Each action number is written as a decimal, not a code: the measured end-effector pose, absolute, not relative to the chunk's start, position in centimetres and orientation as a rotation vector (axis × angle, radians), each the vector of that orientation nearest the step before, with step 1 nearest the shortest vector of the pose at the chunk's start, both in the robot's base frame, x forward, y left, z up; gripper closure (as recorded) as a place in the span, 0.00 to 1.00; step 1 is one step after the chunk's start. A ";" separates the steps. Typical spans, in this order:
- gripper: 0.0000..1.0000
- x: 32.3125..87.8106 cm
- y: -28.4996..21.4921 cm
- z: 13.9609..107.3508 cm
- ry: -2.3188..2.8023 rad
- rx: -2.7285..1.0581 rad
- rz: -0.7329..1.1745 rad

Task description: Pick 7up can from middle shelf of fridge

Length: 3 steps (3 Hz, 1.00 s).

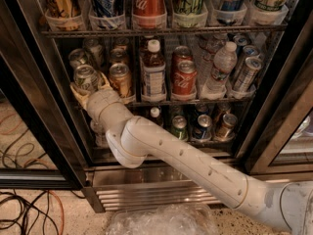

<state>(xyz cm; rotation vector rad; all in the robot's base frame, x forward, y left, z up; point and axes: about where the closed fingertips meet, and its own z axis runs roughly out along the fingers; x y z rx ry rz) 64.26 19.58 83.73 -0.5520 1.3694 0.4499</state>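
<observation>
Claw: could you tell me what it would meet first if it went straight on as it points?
Probably the 7up can: the claw, at the left of the middle shelf, points at it. Depth is unclear; they may already touch.

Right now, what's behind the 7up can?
Another silver can stands behind the 7up can on the middle shelf. The gripper at its base hides anything lower.
</observation>
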 end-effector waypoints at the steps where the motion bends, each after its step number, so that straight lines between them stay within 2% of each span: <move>1: 0.99 64.3 19.6 83.7 1.369 -0.552 0.450; 3: 1.00 63.6 19.9 85.4 1.370 -0.582 0.454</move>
